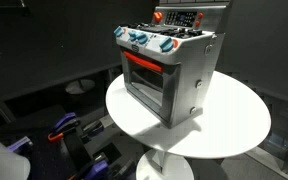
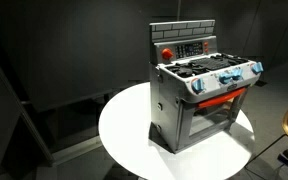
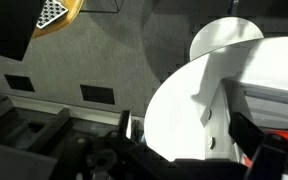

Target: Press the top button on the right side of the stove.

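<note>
stove (image 3: 274, 115) partly beyond wrist view's edge

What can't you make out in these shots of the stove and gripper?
Gripper: wrist view, dark blurred parts cut by the bottom edge; open or shut unclear.
Rear panel buttons: too small in both exterior views.
Stove: wrist view, cut off by the right edge.

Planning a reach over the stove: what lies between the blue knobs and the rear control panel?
The stove's dark cooktop with its burners lies between the knobs and the panel; both exterior views show it.
</note>
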Controlling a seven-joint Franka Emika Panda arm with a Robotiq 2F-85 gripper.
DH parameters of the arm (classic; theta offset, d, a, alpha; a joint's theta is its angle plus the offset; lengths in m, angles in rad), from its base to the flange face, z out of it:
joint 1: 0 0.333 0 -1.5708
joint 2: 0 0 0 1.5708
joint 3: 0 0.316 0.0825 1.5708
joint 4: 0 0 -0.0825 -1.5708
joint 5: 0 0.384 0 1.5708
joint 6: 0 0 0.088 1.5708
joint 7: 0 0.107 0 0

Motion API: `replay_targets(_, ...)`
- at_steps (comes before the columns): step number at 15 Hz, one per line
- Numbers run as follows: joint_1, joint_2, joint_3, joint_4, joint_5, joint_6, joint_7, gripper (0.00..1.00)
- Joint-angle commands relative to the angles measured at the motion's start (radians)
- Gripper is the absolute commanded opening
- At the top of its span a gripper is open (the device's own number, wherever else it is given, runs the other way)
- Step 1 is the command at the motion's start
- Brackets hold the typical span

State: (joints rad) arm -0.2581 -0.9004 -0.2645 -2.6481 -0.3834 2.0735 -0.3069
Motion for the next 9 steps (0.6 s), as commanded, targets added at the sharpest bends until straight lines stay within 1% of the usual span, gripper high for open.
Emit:
replay_targets(1, 0.006, -0.001, -0.003, 0.003, -0.003, -0.005, 0.003, 1.0)
replay_targets(5, 0.01, 0.008, 0.0, 0.01, 0.002, -0.002, 0.011, 1.0)
replay_targets(9, 0.04, 0.041, 0.018, 0.042, 0.038, 0.007, 0.049, 1.0)
